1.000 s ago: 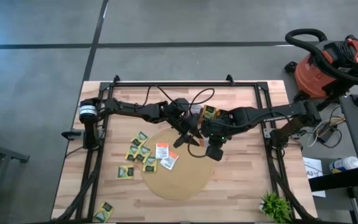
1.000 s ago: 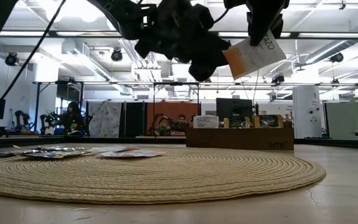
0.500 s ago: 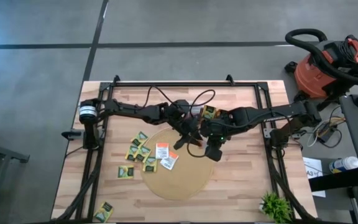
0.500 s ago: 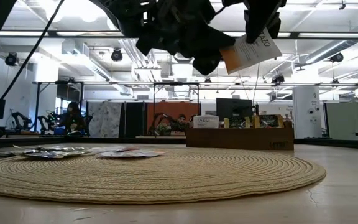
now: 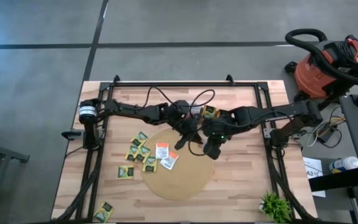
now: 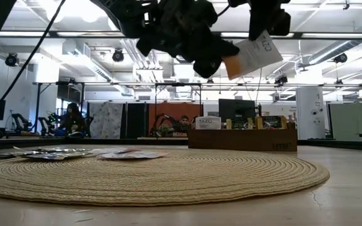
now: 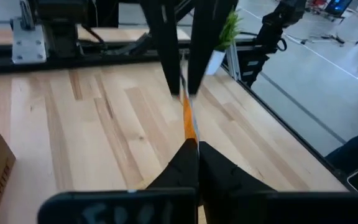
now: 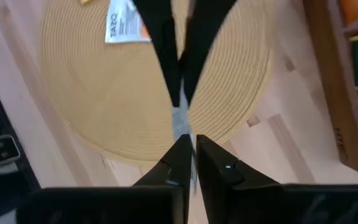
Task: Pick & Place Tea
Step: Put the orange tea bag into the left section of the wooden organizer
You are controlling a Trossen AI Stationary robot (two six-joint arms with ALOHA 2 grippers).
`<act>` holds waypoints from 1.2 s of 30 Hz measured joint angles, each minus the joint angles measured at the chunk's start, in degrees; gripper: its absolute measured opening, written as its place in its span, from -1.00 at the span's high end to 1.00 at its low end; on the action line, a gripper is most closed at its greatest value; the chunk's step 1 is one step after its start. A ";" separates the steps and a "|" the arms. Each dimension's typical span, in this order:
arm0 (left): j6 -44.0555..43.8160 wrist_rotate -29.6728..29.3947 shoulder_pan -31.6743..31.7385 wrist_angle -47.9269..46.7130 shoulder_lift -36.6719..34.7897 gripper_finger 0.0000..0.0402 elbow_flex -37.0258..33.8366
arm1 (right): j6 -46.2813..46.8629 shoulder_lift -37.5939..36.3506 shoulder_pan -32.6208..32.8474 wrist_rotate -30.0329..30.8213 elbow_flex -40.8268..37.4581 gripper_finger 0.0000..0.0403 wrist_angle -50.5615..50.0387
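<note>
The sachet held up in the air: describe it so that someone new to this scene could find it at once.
Start at the round woven mat in the middle of the table. Above its far edge the left hand and the right hand meet. The left hand pinches one orange-and-white tea sachet between them, the only sachet off the table; the rest lie flat.

Light wooden plank table (image 5: 241, 180), black frame rails along back and both sides. Large round tan woven mat (image 5: 176, 177) lies flat at centre-front. Two orange-and-white tea sachets (image 5: 165, 155) flat on mat's left part. Cluster of yellow-and-green sachets (image 5: 137, 157) on bare wood just left of mat, some touching its edge. One more yellow-green sachet (image 5: 104, 211) alone near front-left corner. Brown wooden compartment box (image 6: 241, 139) stands behind mat. Small green plant (image 5: 274, 205) at front-right corner.
</note>
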 joint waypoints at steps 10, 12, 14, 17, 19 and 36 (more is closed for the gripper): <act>-2.67 0.02 1.44 -0.61 0.00 1.00 -0.27 | 5.31 -5.21 0.05 8.57 -0.02 0.36 -2.69; -4.29 0.54 1.93 1.22 0.00 1.00 -0.44 | 6.94 -6.57 0.56 11.48 0.00 0.27 -2.77; -6.70 2.44 2.54 4.19 -0.14 1.00 -1.05 | 8.73 -8.31 1.42 13.89 -0.02 0.21 -2.43; -12.08 5.72 3.39 10.36 -1.03 1.00 -2.38 | 12.19 -10.63 3.69 17.12 -0.02 0.16 -1.40; -15.66 6.02 3.78 16.70 -1.67 1.00 -3.30 | 14.35 -11.81 5.48 19.90 -0.02 0.15 -1.43; -24.22 0.61 5.10 31.15 -1.95 1.00 -4.81 | 10.41 -12.28 6.57 22.78 -0.09 0.23 -0.10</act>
